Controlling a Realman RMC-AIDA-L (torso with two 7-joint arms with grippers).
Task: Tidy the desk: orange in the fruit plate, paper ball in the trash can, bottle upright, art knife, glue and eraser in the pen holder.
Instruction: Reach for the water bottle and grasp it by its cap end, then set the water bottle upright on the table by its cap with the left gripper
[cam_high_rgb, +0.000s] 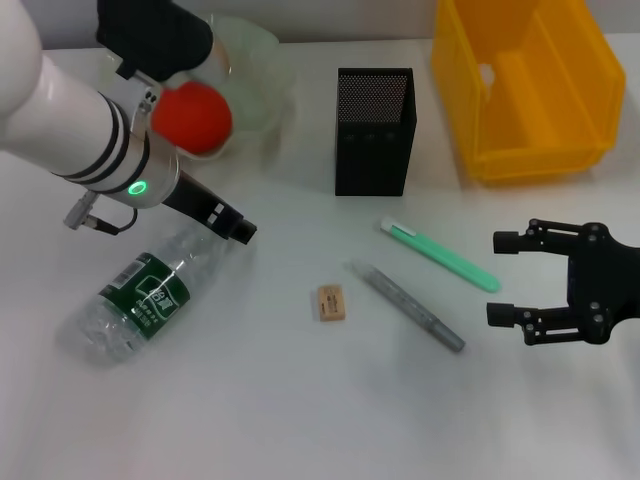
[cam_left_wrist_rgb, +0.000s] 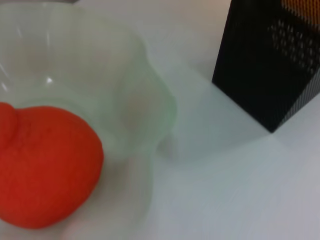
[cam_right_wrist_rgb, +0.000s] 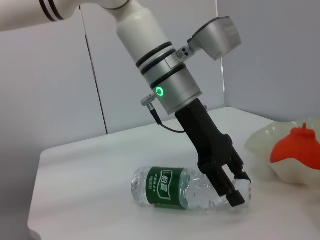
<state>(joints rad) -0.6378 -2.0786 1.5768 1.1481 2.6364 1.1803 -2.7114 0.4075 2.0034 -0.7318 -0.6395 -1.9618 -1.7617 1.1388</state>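
The orange (cam_high_rgb: 192, 117) (cam_left_wrist_rgb: 42, 170) (cam_right_wrist_rgb: 295, 146) rests in the pale green fruit plate (cam_high_rgb: 250, 55) (cam_left_wrist_rgb: 125, 95) (cam_right_wrist_rgb: 262, 145) at the back left. The bottle (cam_high_rgb: 140, 298) (cam_right_wrist_rgb: 167, 187) lies on its side at the front left. My left gripper (cam_high_rgb: 243, 231) (cam_right_wrist_rgb: 236, 195) is down at its cap end, and the cap is hidden. The eraser (cam_high_rgb: 331, 302), grey glue stick (cam_high_rgb: 405, 305) and green art knife (cam_high_rgb: 440, 255) lie in the middle. Behind them stand the pen holder (cam_high_rgb: 373, 130) (cam_left_wrist_rgb: 270, 60) and the yellow trash can (cam_high_rgb: 525, 85). My right gripper (cam_high_rgb: 495, 278) is open, right of the knife. No paper ball is in view.
The pen holder stands between the fruit plate and the trash can along the back. Bare white tabletop lies in front of the eraser and glue stick.
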